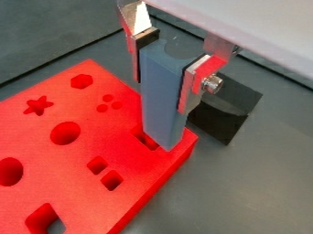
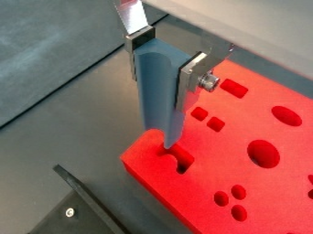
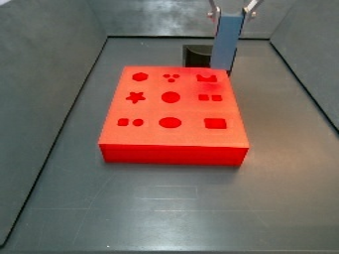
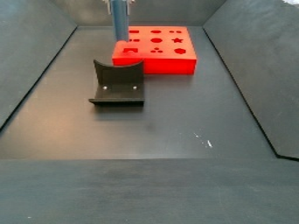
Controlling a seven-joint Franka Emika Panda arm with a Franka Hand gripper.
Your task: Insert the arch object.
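A dark grey table (image 4: pixel 176 166) with sloping dark walls fills both side views. The red slab (image 3: pixel 159 147) with shaped holes lies at the upper centre. The black fixture (image 4: pixel 117 85) sits just beside it. The arch object (image 1: pixel 159 87), a tall blue-grey bar, stands upright with its foot above the slab's corner. The hand (image 1: pixel 167 73) clamps its upper part. The notch shows as a groove along the bar and the arm is cut off.

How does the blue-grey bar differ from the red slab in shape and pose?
The blue-grey bar is tall, narrow and upright, held in the tool above the slab's corner; the red slab is wide and lies flat on the floor. The bar is plain; the slab has shaped holes.
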